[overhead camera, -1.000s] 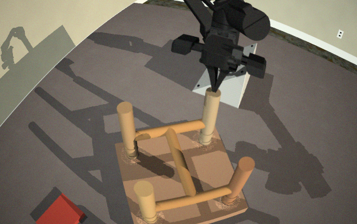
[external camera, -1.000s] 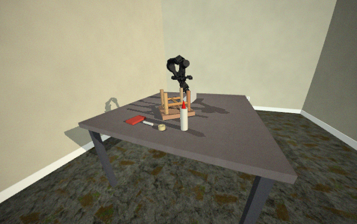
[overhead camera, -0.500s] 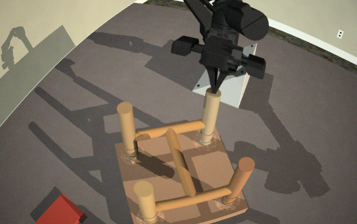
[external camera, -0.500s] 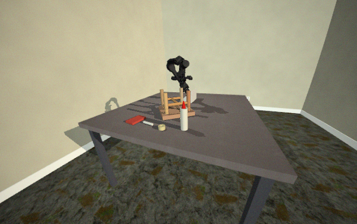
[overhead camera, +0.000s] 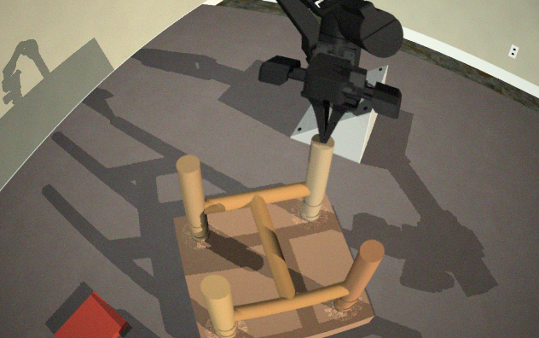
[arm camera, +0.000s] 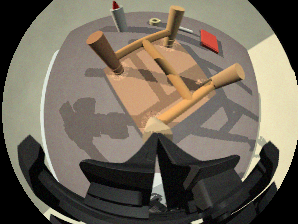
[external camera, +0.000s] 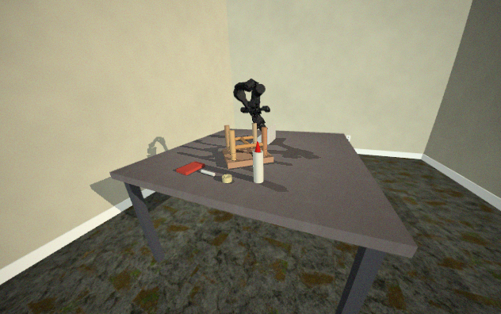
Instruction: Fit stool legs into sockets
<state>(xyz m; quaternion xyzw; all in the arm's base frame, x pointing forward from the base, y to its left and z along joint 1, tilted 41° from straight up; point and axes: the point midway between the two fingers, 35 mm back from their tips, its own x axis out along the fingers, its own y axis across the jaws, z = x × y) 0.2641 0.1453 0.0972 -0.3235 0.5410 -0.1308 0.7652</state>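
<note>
- Top view: stool seat [overhead camera: 317, 256] [external camera: 251, 162] [arm camera: 132, 102] upside down on worktop [overhead camera: 490, 192] [external camera: 317, 190] [arm camera: 72, 82], underside up so sockets face the arm; all 4 legs up, one per corner.
- Same view: hand [overhead camera: 325, 140] [external camera: 263, 128] [arm camera: 156, 136] pressed together, nothing pinched, tips at top end of pale leg [overhead camera: 320, 171] [external camera: 254, 132] [arm camera: 157, 128]; prob. there to push it down. Contact vs. tiny gap: can't tell.
- Exterior view: reddish-brown leg [overhead camera: 364, 270] [external camera: 265, 140] [arm camera: 104, 50] upright at its corner, seat looks flat. Glue bottle [external camera: 258, 168] [arm camera: 118, 19], tape roll [external camera: 227, 178] [arm camera: 154, 21] & red block [overhead camera: 89, 317] [external camera: 190, 168] [arm camera: 209, 41] lie apart from stool, prob. not needed.
- Wrist view: center stretcher [overhead camera: 273, 247] [external camera: 246, 141] [arm camera: 167, 70] runs btwn the 2 side ones, tying leg pairs together. Pale leg's base hidden behind its top, so seating n/a here.
- Est.: nearly done; next, check shoulders, then lift hand straight off, w/o side drag that could tilt the leg.
</note>
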